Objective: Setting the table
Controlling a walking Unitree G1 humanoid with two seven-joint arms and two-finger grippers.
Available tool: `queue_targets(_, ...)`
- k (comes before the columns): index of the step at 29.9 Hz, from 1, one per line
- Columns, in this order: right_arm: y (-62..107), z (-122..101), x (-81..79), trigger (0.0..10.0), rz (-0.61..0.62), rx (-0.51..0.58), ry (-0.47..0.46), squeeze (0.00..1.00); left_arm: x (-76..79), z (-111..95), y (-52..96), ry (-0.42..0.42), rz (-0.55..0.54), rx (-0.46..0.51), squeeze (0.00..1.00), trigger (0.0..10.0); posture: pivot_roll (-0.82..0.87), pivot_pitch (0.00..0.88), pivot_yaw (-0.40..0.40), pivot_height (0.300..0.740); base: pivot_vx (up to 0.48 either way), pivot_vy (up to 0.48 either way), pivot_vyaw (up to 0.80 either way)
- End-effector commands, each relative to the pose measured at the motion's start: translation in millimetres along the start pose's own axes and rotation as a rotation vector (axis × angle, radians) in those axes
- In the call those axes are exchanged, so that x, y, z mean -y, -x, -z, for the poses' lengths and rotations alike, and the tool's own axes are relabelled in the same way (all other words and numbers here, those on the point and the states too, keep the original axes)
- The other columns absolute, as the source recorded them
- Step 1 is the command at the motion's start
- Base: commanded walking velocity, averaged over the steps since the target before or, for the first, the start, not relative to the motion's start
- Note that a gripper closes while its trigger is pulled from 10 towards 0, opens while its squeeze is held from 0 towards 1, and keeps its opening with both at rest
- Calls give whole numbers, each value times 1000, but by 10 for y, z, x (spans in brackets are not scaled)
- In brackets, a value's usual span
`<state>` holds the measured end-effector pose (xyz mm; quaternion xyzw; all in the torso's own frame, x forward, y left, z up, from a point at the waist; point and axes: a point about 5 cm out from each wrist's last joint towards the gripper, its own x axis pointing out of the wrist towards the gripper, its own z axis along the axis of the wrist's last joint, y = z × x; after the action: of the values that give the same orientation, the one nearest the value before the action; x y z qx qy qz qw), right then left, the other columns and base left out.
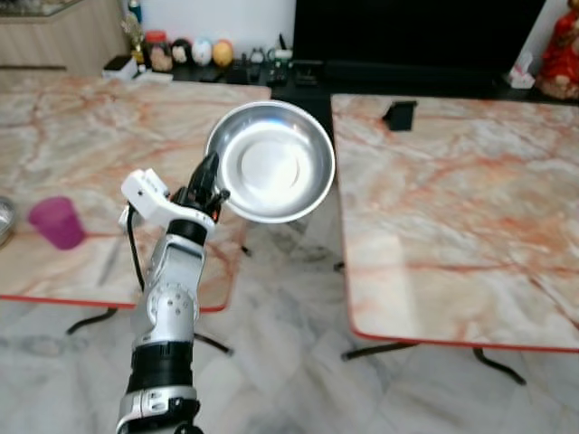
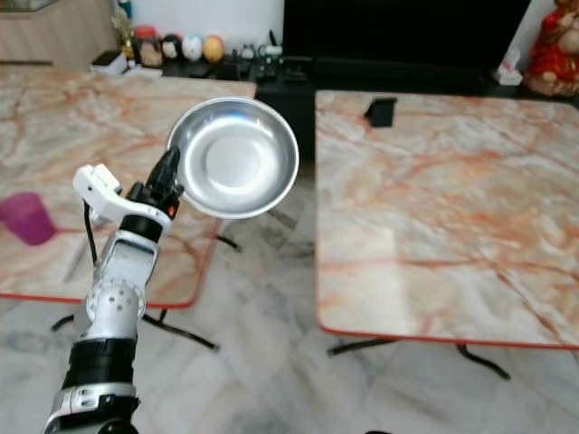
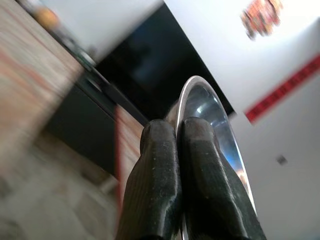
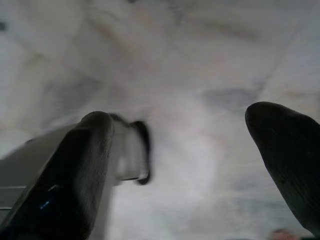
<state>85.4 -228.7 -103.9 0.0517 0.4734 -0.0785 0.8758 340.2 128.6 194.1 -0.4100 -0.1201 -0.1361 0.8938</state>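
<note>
Bowl [image 1: 271, 163] over gap between left table [image 1: 81, 117], right table [image 1: 452, 208]

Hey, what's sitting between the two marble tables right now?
Bare marble floor runs between the left table and right table; the steel bowl, pinched by the left end effector, hangs over that gap in the eye views.

No readable text, label, brand, number or sign being shown in any view. Red strip on wall [image 3: 285, 90] being seen in left wrist view, too blurred for any lettering to be made out. Red ornament [image 3: 260, 19] high on same wall also being blurred beyond reading. Small items on dark shelf [image 1: 194, 51] behind counter being shown too small for any label to be read.
</note>
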Motion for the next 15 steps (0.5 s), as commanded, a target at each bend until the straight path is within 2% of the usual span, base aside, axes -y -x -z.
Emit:
queue_targets(1,-2,9,-26,10000,-1,1,-14,0,10,-95,-15,-31,15,26,0,10000,46,0,-34,740,0,-435,0)
queue_targets(15,-3,6,-29,10000,0,5,-17,0,-1,-96,-12,-29,8,26,0,10000,41,0,-34,740,0,-436,0)
